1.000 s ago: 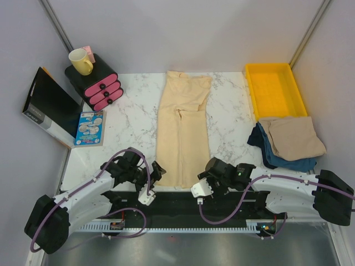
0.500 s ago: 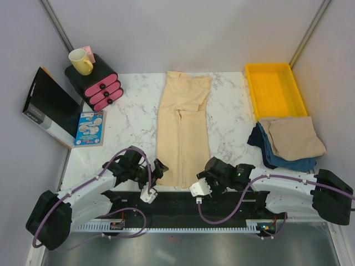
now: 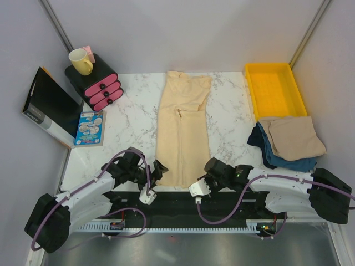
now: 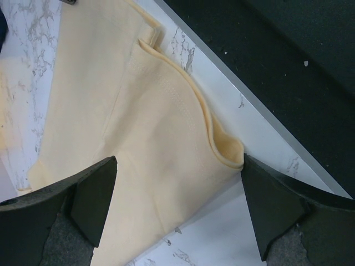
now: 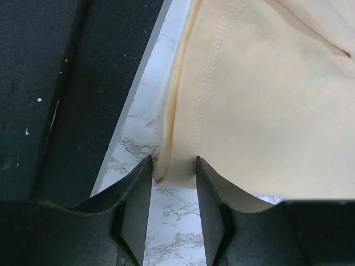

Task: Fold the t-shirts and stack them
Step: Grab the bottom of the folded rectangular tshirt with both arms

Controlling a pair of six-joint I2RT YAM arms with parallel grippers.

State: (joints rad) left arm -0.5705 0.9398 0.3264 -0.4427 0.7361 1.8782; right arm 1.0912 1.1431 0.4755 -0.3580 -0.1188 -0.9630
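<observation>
A cream t-shirt, folded into a long strip, lies flat down the middle of the marble table. My left gripper is open at the strip's near left corner, and its wide jaws straddle the hem in the left wrist view. My right gripper is at the near right corner. In the right wrist view its jaws stand narrow, with the shirt's corner lying between them on the table. A second beige folded shirt lies on top of a blue garment at the right.
A yellow tray stands at the back right. Pink drawers with a yellow mug, a black box and a booklet are at the left. A black mat runs along the near edge.
My right gripper has edged left onto the shirt's near right corner. My left gripper has shifted a little at the near left corner. The shirt has not moved.
</observation>
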